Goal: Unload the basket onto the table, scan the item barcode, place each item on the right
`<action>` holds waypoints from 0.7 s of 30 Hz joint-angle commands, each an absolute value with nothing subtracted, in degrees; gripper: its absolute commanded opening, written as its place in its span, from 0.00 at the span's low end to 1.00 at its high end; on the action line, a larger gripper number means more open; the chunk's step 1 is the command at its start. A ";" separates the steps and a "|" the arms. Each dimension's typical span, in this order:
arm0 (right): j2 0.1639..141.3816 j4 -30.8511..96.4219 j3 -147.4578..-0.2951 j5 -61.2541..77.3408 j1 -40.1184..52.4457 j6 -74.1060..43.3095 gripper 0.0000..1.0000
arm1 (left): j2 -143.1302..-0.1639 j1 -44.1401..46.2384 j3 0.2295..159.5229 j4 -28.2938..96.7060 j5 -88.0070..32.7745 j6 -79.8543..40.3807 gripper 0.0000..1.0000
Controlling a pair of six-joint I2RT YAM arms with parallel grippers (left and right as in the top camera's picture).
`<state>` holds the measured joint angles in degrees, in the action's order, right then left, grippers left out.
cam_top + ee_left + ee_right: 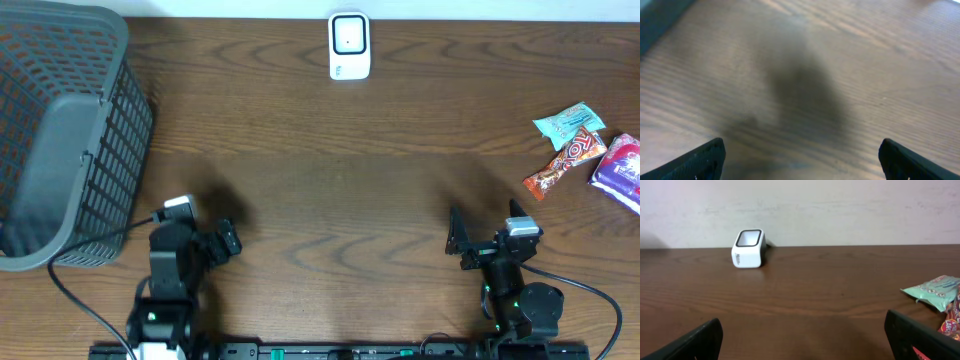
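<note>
Open tabletop (340, 180) centre, basket (60, 130) blocks left, snack packets (566, 163) right

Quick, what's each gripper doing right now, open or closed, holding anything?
Left gripper: open, holding nothing.
Right gripper: open, holding nothing.

Grey mesh basket (118, 150), far-left on wooden table (350, 170)

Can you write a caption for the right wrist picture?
With fingers wide open, the right gripper faces the white scanner across the wooden table, snack packets at its right.
</note>
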<state>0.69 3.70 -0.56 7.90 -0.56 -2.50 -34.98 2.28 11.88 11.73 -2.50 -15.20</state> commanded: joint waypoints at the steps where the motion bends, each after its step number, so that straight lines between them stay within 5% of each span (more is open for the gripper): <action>1: 0.32 3.79 -0.36 8.05 -0.75 -2.11 0.99 | -29.95 2.00 7.09 8.16 -6.28 -14.85 0.98; 21: 0.32 3.77 -0.36 8.05 -0.75 -2.11 0.99 | 0.03 2.00 0.23 2.35 -5.13 -14.17 0.98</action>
<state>0.67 3.64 -0.51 7.90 -0.56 -2.50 -2.52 2.28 1.83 2.42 -5.65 -15.14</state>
